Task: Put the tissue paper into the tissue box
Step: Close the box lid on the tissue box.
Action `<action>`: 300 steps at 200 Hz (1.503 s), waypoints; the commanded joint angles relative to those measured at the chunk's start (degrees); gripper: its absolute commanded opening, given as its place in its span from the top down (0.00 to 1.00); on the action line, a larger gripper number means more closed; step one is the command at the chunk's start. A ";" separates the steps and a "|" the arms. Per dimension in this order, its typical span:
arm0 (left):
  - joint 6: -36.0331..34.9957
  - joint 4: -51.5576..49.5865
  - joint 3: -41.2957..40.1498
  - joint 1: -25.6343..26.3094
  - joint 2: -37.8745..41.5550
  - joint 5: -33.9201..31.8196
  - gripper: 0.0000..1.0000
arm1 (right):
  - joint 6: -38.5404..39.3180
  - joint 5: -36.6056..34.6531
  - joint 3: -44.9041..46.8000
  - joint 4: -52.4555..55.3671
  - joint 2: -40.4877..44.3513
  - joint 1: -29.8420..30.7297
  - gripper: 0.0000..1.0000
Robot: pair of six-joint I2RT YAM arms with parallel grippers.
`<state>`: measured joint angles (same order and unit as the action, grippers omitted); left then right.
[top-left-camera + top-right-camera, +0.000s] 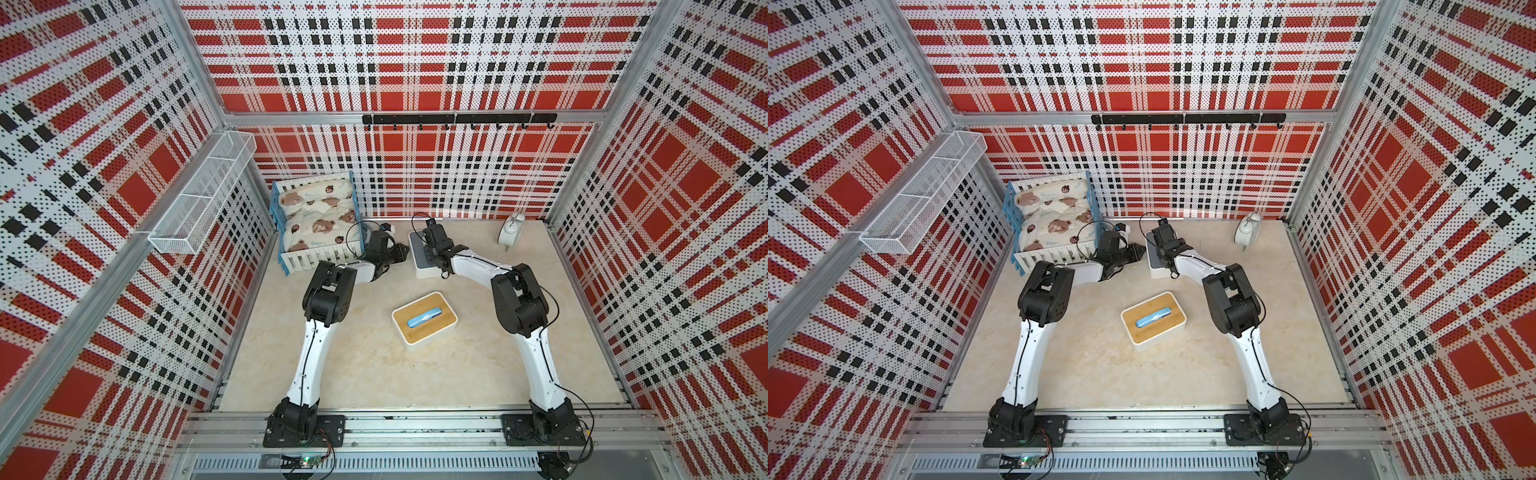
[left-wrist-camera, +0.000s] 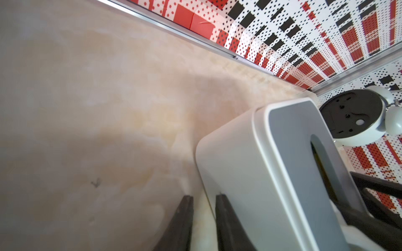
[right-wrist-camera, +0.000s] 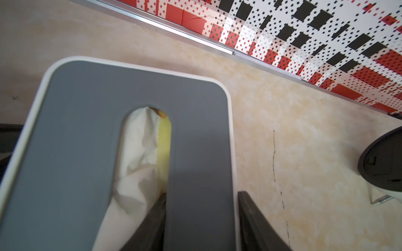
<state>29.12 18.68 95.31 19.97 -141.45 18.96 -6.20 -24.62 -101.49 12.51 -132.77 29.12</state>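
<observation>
A clock [image 1: 512, 232] stands right of the tissue box [image 3: 87, 130], doll bed [image 1: 307, 255] left, wall [image 1: 415, 187] behind, open desk [image 1: 374, 299] in front. Tissue paper [image 3: 139, 152] sits in its slot; right pincer [image 3: 202, 194] straddles the lid's edge, whether clamped we cannot tell; left pincer [image 2: 203, 196] slightly apart.

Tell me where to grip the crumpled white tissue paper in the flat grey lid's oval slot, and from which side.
Pinch the white tissue paper at the loose flap spilling over the flat grey lid at the slot's end, from above. The rest lies sunk in the slot, walled in by the lid's edges.
</observation>
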 commanded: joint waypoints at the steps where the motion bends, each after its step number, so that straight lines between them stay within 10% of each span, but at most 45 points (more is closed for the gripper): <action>1: -0.56 2.99 -2.84 2.36 2.10 3.93 0.74 | 0.92 8.93 5.25 7.83 -3.42 2.16 0.89; 148: 0.75 9.25 -10.28 1.48 6.62 1.29 0.75 | 3.74 13.09 -17.29 31.75 -9.06 -0.08 0.81; 230: 1.89 16.71 -19.06 1.30 15.54 0.24 0.75 | 3.03 16.35 -17.42 32.72 -1.90 -0.14 0.49; 300: 2.36 17.75 -19.78 1.68 16.91 1.17 0.74 | 1.99 20.09 -19.51 35.35 3.58 -1.38 0.45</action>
<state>31.33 35.11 75.92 21.37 -125.99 19.31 -3.11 -7.57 -120.73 46.37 -134.06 27.97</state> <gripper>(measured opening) 0.259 0.554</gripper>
